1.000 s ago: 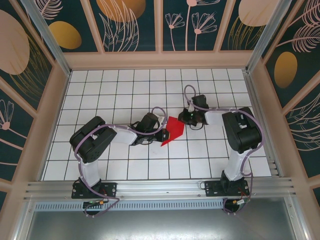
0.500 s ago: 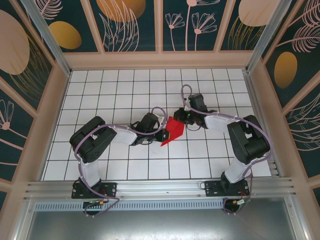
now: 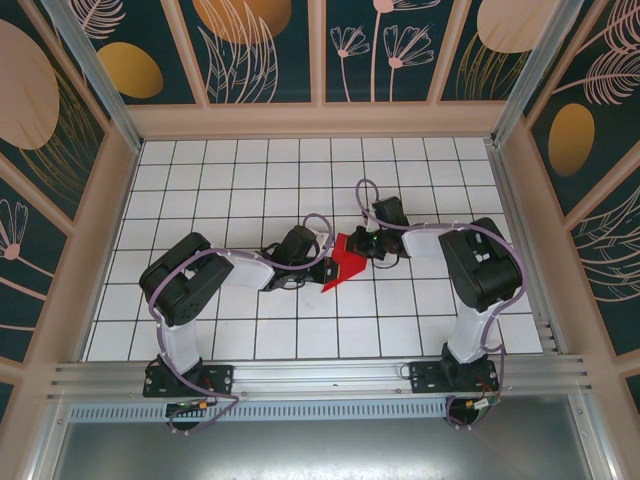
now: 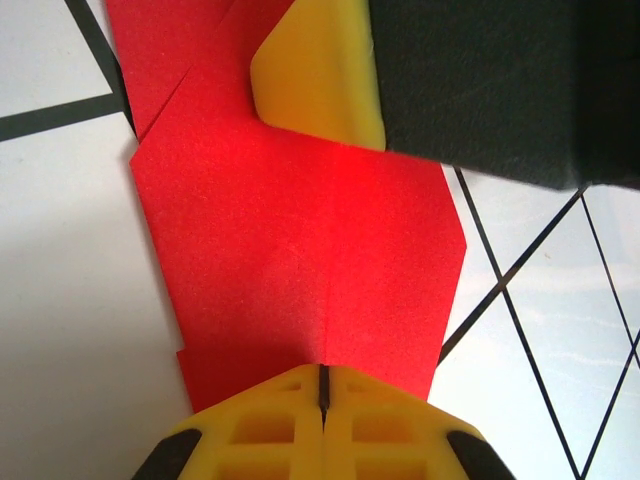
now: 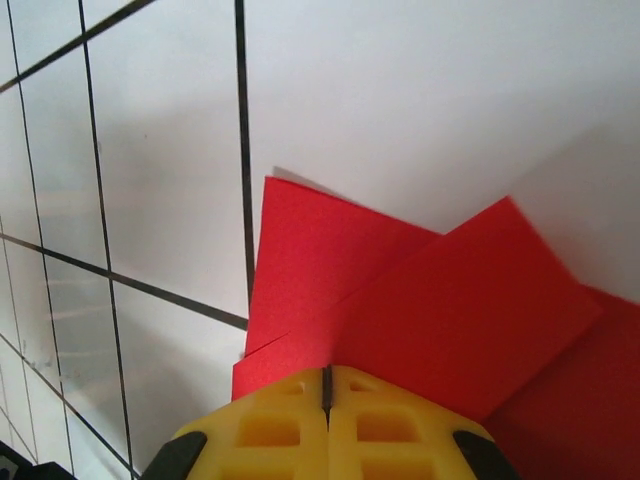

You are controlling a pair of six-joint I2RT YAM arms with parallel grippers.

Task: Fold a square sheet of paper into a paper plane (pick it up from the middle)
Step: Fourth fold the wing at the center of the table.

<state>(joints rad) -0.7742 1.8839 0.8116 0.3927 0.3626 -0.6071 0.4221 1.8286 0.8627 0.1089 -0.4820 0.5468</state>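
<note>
Leftward the right gripper (image 3: 362,244) has slid onto the square sheet of paper (image 3: 344,262), matte red with angular folded flaps, on the gridded table (image 3: 250,200). It and the left gripper (image 3: 322,263) are fully closed, tips on the paper.

Overhead camera looking down, 2 wrist cameras close, all sharing red paper (image 3: 345,264)

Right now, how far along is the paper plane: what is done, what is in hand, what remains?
Done: the red sheet already carries overlapping folded flaps. In hand: the left end effector and the right end effector, both shut, rest on it from opposite sides. Left: the shape is broad, not a slim pointed dart, so more folds seem needed.
</note>
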